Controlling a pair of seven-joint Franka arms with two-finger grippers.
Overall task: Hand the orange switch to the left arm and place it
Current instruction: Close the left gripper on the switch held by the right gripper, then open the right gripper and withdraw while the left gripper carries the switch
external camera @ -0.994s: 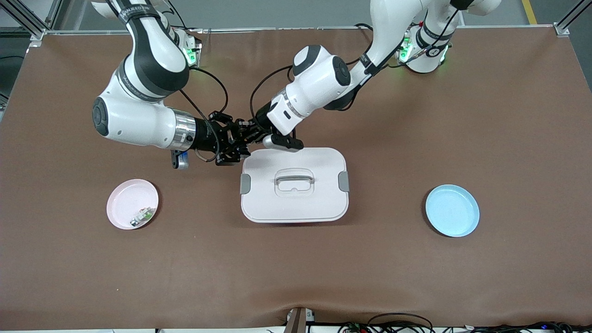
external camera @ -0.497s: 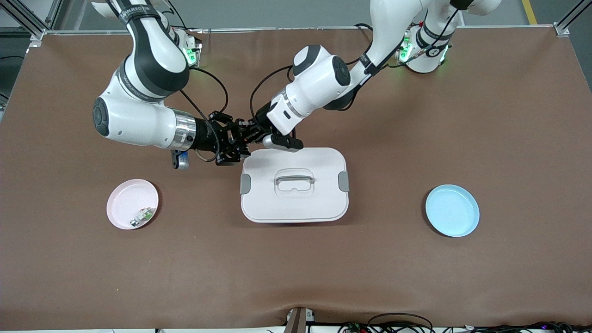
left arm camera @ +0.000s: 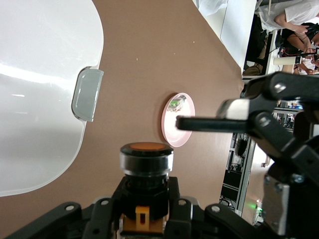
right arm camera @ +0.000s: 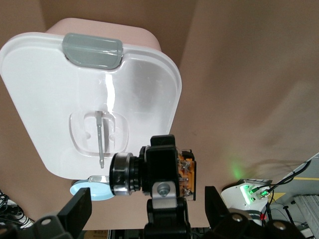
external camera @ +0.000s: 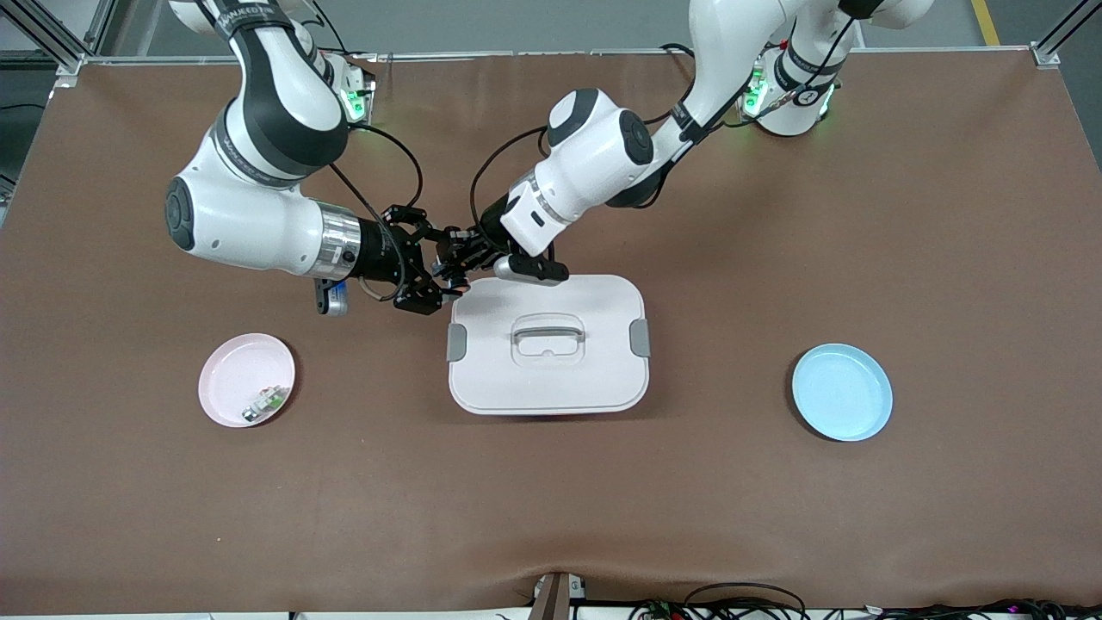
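Handoff happening right at the box's [external camera: 547,344] corner

Left gripper [external camera: 454,263] pinches the orange switch [left arm camera: 146,186]; right gripper [external camera: 430,277] spread wide, holding nothing.

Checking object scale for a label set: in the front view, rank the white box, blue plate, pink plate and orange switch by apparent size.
1. White box, clearly largest.
2. Blue plate and pink plate: too alike to rank.
3. Orange switch, tiny, mostly hidden between the tools.
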